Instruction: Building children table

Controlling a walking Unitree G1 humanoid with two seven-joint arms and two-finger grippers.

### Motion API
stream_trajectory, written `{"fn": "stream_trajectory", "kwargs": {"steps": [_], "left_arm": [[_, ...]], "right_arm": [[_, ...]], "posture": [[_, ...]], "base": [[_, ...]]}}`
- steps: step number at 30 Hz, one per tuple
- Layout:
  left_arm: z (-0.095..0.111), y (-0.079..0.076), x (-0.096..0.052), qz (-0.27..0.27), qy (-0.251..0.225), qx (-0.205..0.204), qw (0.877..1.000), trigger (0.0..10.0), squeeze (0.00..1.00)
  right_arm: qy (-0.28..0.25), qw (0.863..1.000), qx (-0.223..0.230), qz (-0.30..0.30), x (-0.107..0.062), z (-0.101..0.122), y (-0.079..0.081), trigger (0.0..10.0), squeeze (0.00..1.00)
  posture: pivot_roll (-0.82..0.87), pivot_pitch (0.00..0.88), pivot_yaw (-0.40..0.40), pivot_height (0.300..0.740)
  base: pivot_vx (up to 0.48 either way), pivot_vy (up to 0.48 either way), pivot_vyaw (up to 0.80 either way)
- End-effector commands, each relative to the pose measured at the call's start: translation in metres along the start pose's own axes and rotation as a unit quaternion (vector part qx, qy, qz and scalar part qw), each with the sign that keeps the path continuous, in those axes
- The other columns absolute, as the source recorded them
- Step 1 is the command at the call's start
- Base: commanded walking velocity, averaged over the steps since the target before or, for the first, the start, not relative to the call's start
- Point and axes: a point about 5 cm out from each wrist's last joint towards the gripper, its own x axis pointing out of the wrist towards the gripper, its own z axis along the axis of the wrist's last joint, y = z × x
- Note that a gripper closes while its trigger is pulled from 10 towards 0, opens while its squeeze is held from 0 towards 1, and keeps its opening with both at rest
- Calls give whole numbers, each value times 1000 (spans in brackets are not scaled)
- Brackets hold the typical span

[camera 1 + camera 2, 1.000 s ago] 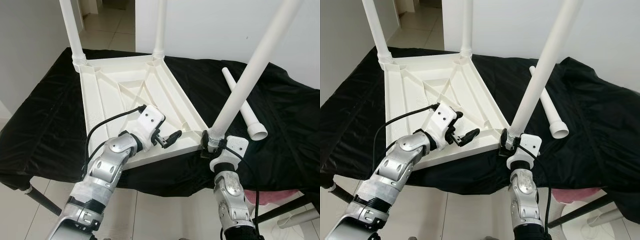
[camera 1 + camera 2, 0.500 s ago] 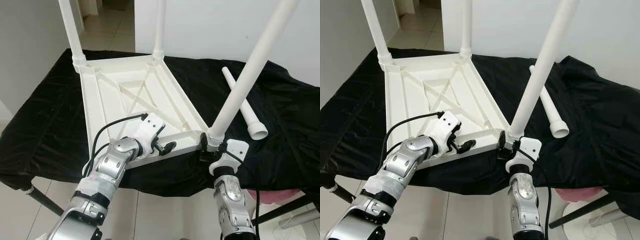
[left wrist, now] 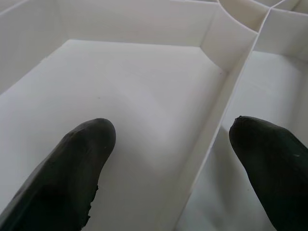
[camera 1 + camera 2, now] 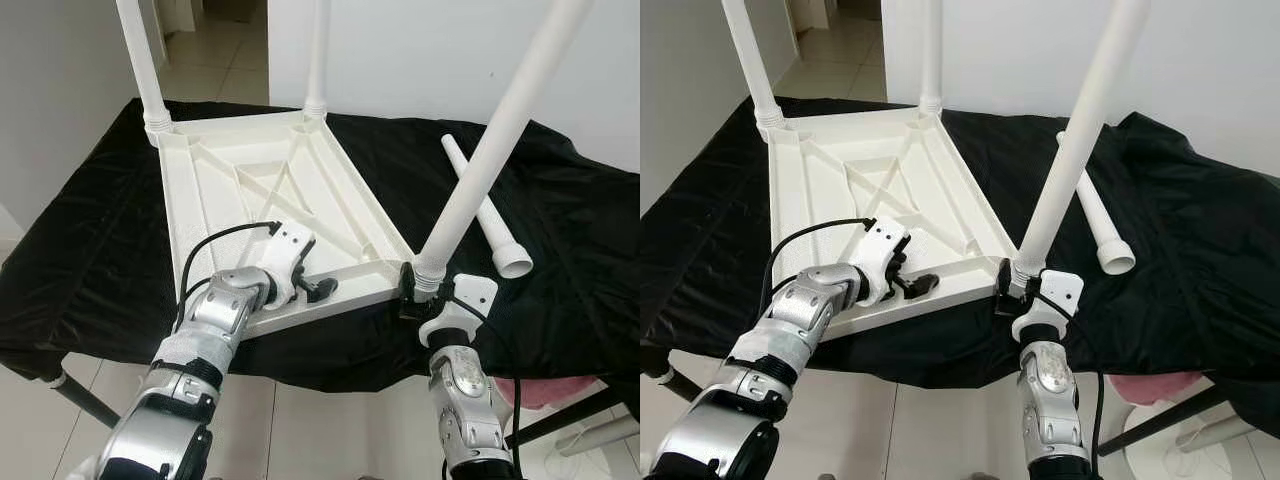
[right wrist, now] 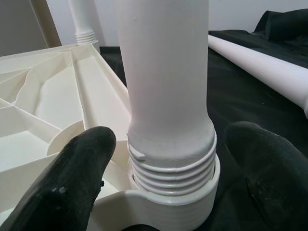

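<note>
My two head cameras look forward and down from above at the upturned white plastic tabletop (image 4: 270, 210) lying on a black cloth-covered bench (image 4: 90, 250). Both share nearly the same scene, slightly offset sideways. My left wrist camera sits very close over the tabletop's ribbed underside, looking along two black fingers (image 3: 77, 168). My right wrist camera looks closely at the threaded base of a white plastic leg (image 5: 168, 106).

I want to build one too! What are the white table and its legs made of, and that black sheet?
Table and leg: probably moulded plastic, matte white, with ribs and screw threads. Sheet: soft cloth, slightly shiny, creased.
</note>
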Motion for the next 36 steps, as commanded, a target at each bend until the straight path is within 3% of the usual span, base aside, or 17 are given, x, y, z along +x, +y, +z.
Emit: {"fn": "stream_trajectory", "kwargs": {"steps": [1, 3, 4, 8, 10, 12, 13, 32, 33, 34, 35, 36], "left_arm": [[-18, 24, -6, 187, 42, -6, 981, 10000, 0], [-18, 24, -6, 181, 44, 3, 983, 10000, 0], [-19, 24, -7, 182, 48, 13, 982, 2902, 0], [-19, 25, -8, 188, 52, 20, 981, 2667, 0], [-19, 26, -8, 191, 55, 22, 980, 1451, 0], [-18, 26, -8, 196, 56, 24, 979, 1333, 0], [-17, 27, -8, 198, 53, 25, 978, 0, 0], [-3, 22, -4, 213, 32, 27, 976, 0, 0], [1, 19, -2, 206, 24, 32, 978, 1725, 0], [7, 12, 2, 186, 6, 40, 982, 10000, 0], [7, 12, 2, 186, 6, 40, 982, 10000, 0], [19, 0, 7, 156, -24, 56, 986, 10000, 0]], "right_arm": [[1, 1000, 4, 3, 2, 2, 1, 10000, 0], [1, 1000, 3, 3, 2, 2, 1, 10000, 0], [0, 1000, 2, 0, 3, 3, -1, 10000, 0], [-2, 1000, 1, -3, 4, 4, -3, 10000, 0], [-5, 1000, 1, -4, 5, 6, -4, 10000, 0], [-6, 1000, 1, -5, 5, 7, -5, 10000, 0], [-7, 1000, 1, -7, 5, 7, -6, 10000, 0], [-13, 1000, 1, -26, 9, 11, -11, 10000, 0], [-14, 1000, 1, -28, 10, 11, -11, 10000, 0], [-16, 999, 0, -32, 12, 12, -13, 10000, 0], [-16, 999, 0, -32, 12, 12, -13, 10000, 0], [-20, 999, -1, -39, 15, 14, -16, 10000, 0]], "posture": [[-24, 0, -58, 740], [-25, 0, -58, 740], [-28, 0, -56, 740], [-34, 0, -54, 740], [-35, 0, -55, 740], [-38, 0, -54, 740], [-39, 0, -53, 740], [-44, 0, -42, 740], [-46, 0, -38, 740], [-46, 0, -36, 740], [-46, 0, -36, 740], [-46, 0, -28, 740]], "base": [[0, 0, 0], [0, 0, 0], [0, 0, 0], [0, 0, 0], [0, 0, 0], [0, 0, 0], [0, 0, 0], [0, 0, 0], [0, 0, 0], [0, 0, 0], [0, 0, 0], [0, 0, 0]]}}
